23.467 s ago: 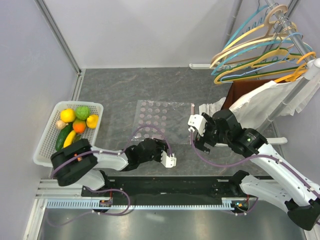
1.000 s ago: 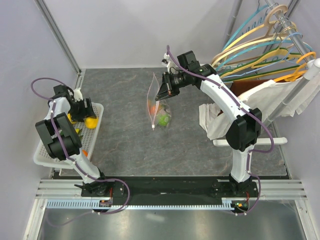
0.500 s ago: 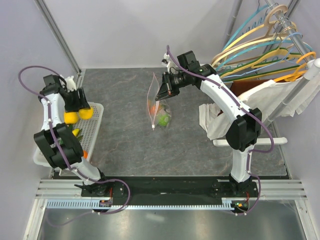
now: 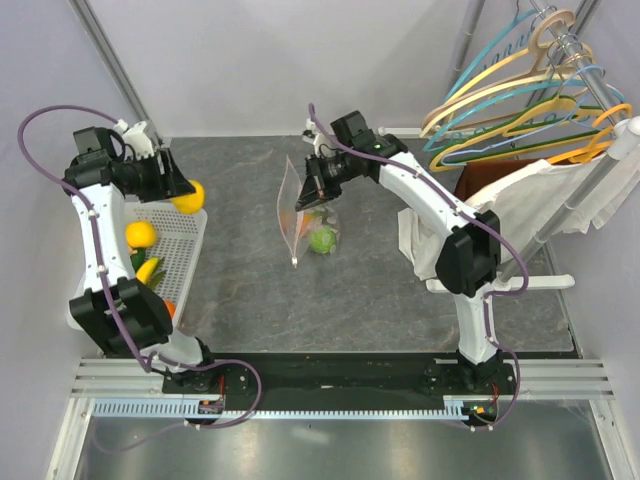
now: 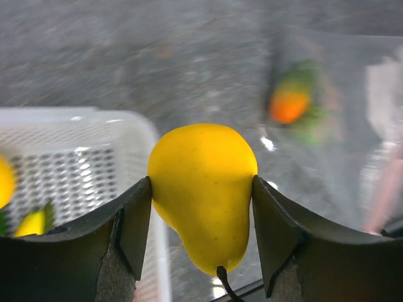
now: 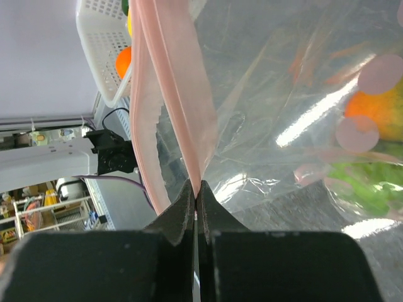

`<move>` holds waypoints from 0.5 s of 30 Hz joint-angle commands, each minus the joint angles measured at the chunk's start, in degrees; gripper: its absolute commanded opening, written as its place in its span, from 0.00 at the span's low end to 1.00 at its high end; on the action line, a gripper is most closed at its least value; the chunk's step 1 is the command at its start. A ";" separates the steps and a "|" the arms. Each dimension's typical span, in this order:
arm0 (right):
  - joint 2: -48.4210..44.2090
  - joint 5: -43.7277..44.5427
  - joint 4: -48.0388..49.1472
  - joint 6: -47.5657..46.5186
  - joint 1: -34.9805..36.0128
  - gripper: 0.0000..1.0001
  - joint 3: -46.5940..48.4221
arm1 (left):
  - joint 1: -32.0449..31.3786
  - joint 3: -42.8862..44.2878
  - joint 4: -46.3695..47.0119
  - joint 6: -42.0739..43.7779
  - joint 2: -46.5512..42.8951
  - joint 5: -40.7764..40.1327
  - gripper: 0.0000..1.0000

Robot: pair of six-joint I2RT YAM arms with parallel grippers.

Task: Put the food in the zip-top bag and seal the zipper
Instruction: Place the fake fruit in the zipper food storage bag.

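Lifted off the basket point(image 4: 182, 262) — yellow pear point(image 5: 204, 189) gripped in left hand point(image 4: 178, 186).

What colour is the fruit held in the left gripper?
Yellow: the pear-shaped fruit is plain bright yellow all over. It shows best in the left wrist view.

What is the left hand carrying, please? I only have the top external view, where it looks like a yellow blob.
Observer: The left wrist view shows a yellow pear, stem end down, clamped between the left hand's two fingers.
Operator: Thank you. Where exactly does the right hand grip the zip-top bag?
Observer: The right wrist view shows it shut on the pink zipper.
Operator: Is it sealed?
Observer: No; its two halves part just beyond the grip.
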 commanded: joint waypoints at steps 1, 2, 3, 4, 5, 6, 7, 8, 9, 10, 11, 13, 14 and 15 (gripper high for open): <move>3.18 0.99 1.76 0.37 3.24 0.00 5.16 | -6.54 4.15 -2.62 -4.85 -7.37 12.58 0.44; 3.97 1.16 1.76 0.37 3.59 0.00 5.42 | -8.29 4.15 -2.28 -5.56 -8.26 13.47 0.44; 4.24 1.17 1.85 0.37 4.11 0.00 5.86 | -11.44 3.89 -1.84 -6.26 -8.88 14.88 0.44; 4.50 1.17 2.02 0.37 4.29 0.00 6.04 | -13.30 3.71 -1.31 -8.10 -9.93 15.93 0.44; 4.85 1.17 2.20 0.46 4.38 0.00 6.21 | -15.14 3.53 0.17 -8.72 -10.37 16.64 0.44; 5.12 1.25 2.20 0.46 4.64 0.00 6.48 | -18.47 2.66 1.32 -10.38 -10.90 17.34 0.44; 5.38 1.17 2.29 0.54 4.73 0.00 6.65 | -20.24 2.13 2.64 -12.57 -11.34 17.52 0.44; 5.65 1.08 2.38 0.46 4.82 0.00 6.83 | -21.83 0.73 5.26 -13.47 -11.95 17.53 0.45; 5.74 0.82 2.38 0.72 5.00 0.00 7.01 | -25.50 0.11 6.33 -14.26 -12.05 17.53 0.45; 5.56 0.73 2.55 0.63 5.00 0.00 7.01 | -26.75 -0.59 7.39 -15.57 -12.05 17.44 0.45; 5.47 0.55 2.55 0.72 5.00 0.00 7.01 | -27.81 -2.43 8.61 -16.37 -11.79 17.44 0.45; 4.95 0.11 2.47 0.89 5.00 0.00 6.92 | -30.88 -3.67 10.56 -16.81 -11.35 16.05 0.45; 4.77 -0.15 2.47 0.98 5.00 0.00 6.83 | -31.77 -4.81 11.00 -16.81 -10.82 15.25 0.45; 4.51 -0.41 2.64 1.24 4.91 0.00 6.74 | -32.99 -5.34 11.87 -16.82 -10.47 14.46 0.45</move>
